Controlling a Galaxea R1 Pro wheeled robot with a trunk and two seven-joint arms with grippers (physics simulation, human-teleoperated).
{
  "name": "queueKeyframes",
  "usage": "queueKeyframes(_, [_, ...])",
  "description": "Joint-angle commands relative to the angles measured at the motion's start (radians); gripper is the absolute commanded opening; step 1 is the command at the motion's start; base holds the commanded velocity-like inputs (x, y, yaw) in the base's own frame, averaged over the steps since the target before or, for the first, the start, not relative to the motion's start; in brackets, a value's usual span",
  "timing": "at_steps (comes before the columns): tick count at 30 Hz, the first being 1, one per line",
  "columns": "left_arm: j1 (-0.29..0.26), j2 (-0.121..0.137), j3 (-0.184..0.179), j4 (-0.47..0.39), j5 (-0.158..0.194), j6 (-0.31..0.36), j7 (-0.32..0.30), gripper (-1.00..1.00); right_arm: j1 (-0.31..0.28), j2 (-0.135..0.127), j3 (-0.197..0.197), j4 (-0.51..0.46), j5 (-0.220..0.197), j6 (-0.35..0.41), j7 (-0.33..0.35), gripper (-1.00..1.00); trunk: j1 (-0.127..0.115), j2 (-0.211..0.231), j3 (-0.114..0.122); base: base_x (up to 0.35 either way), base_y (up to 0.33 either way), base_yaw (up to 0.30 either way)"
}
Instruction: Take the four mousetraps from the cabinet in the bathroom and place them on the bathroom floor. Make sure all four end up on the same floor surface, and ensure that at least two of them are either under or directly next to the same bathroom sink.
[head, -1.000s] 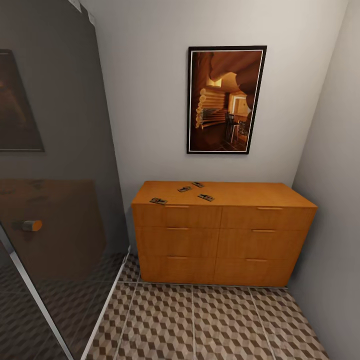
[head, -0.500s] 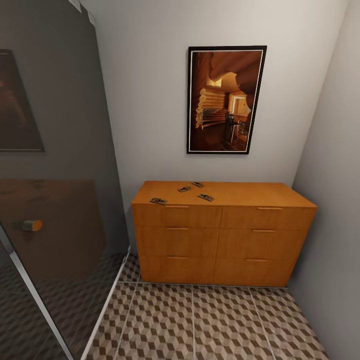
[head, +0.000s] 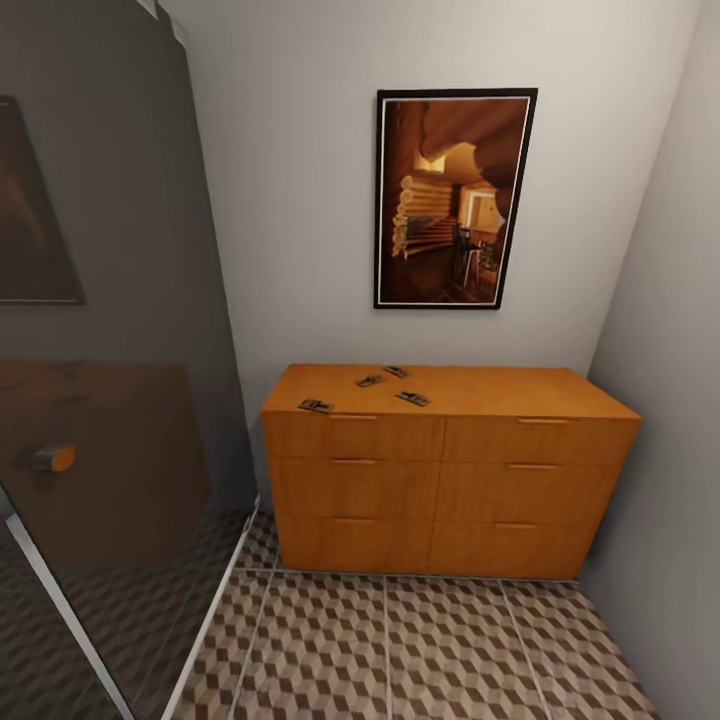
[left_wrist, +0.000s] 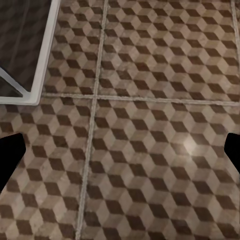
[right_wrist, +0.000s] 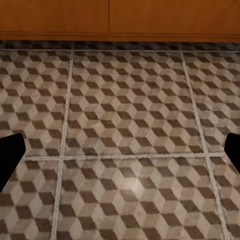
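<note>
Mousetraps, four in number, lie flat on the top of the cabinet (head: 450, 470), toward its left half: one (head: 315, 406) at the front left edge, one (head: 369, 380) and one (head: 396, 371) farther back and close together, and one (head: 412, 398) nearer the middle. Cabinet stands against the rear wall beneath a framed picture (head: 455, 198), between a dark glass panel (head: 110, 400) on the left and a side wall on the right. Bathroom floor (head: 400, 650) of cube-patterned tiles extends before the cabinet. Left hand (left_wrist: 120, 152) and right hand (right_wrist: 120, 152) each hang above bare tiles, fingertips spread wide at the frame edges, gripping nothing.
</note>
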Motion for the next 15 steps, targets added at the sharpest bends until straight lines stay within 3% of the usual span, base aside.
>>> queueKeyframes(1, [0.0, 0.0, 0.001, -0.001, 0.0, -0.001, 0.0, 1.0, -0.001, 0.0, 0.001, 0.001, 0.001, -0.003, -0.005, 1.0, 0.0, 0.0, -0.001, 0.258, 0.0, 0.0])
queueKeyframes(15, [0.0, 0.0, 0.0, -0.001, 0.0, -0.002, 0.0, 1.0, -0.001, 0.0, 0.001, 0.001, 0.001, -0.003, -0.005, 1.0, 0.0, 0.0, -0.001, 0.321, 0.0, 0.0])
